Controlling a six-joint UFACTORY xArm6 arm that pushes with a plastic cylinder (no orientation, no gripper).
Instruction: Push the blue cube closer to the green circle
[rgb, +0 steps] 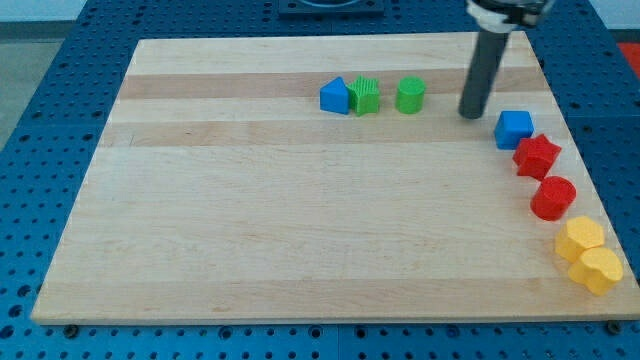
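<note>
The blue cube (514, 128) sits near the board's right edge, in the upper part of the view. The green circle (410, 95), a short green cylinder, stands to the cube's upper left near the view's top centre. My tip (471, 114) rests on the board between them, just left of and slightly above the blue cube, apart from it by a small gap, and right of the green circle.
A green star-like block (366, 96) and a blue triangular block (335, 96) sit left of the green circle. A red star (537, 156), a red cylinder (553, 197) and two yellow blocks (580, 238) (598, 269) line the right edge of the wooden board (250, 220).
</note>
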